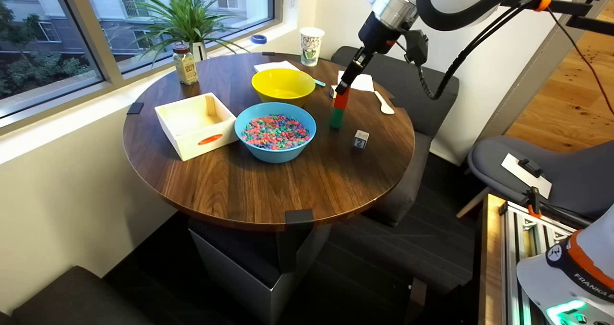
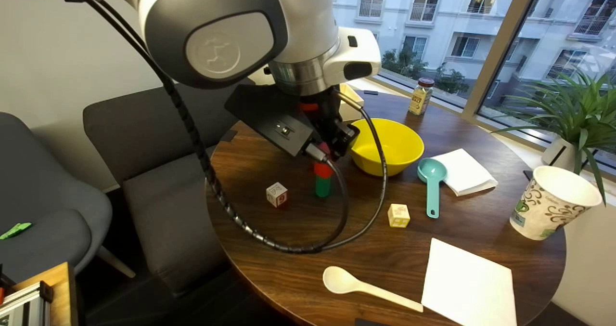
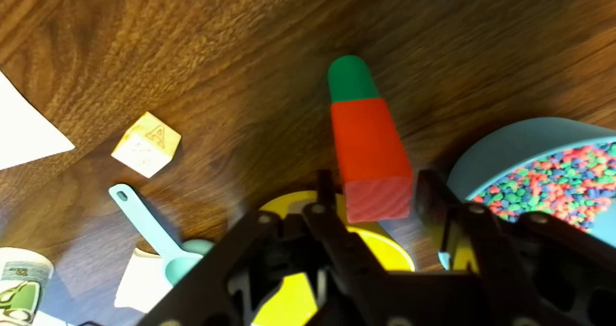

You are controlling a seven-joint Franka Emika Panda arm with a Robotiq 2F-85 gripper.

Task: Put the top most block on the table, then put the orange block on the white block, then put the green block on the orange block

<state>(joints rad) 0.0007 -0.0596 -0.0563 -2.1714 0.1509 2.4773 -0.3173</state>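
On the dark round table, the orange block stands upright on the green block. Both also show in the other pictures: orange, green. My gripper is at the top of the stack. In the wrist view its fingers stand on either side of the orange block's top end, with a narrow gap at each side. The gripper is open. No plain white block shows; a whitish marked cube and a cream lettered cube lie apart.
The blue bowl of coloured beads and the yellow bowl stand near the stack. A wooden box, paper cup, teal scoop, white spoon, napkins and a jar are also on the table.
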